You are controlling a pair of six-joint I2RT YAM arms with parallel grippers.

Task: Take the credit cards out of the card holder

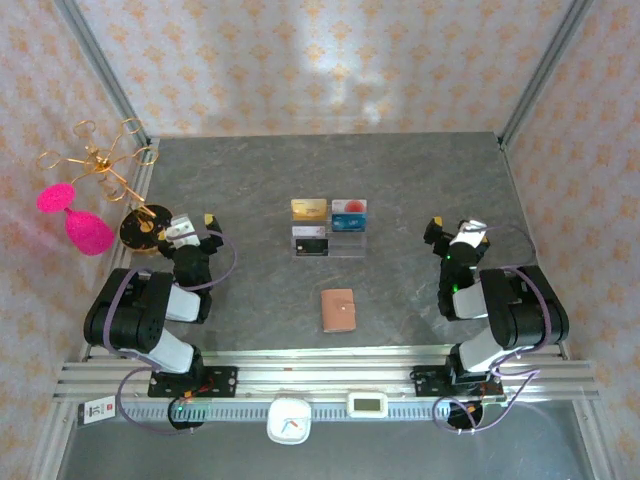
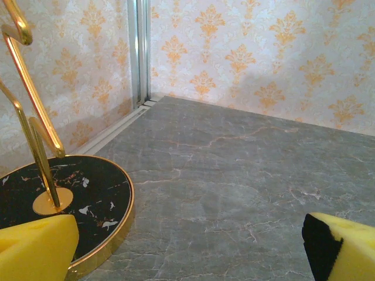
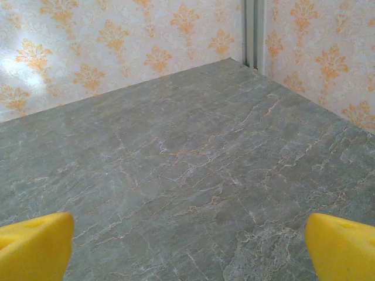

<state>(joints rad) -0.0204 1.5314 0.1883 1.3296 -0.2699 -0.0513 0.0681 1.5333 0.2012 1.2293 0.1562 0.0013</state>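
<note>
From above, the closed pinkish-tan leather card holder (image 1: 338,310) is seen flat on the grey marbled tabletop (image 1: 250,190), by the middle of its near edge. The credit cards (image 1: 329,212) are stood in a clear tiered stand (image 1: 330,248) at its centre.

Left wrist: the yellow left fingers (image 2: 35,249) are spread wide, empty, beside a round black gold-rimmed base (image 2: 88,205).

Right wrist: the right fingers (image 3: 343,249) are parted, empty.

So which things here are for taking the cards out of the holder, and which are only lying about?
For the job: card holder, closed; left gripper and right gripper, both open; clear stand with cards.
Lying about: gold rack with pink things.
</note>
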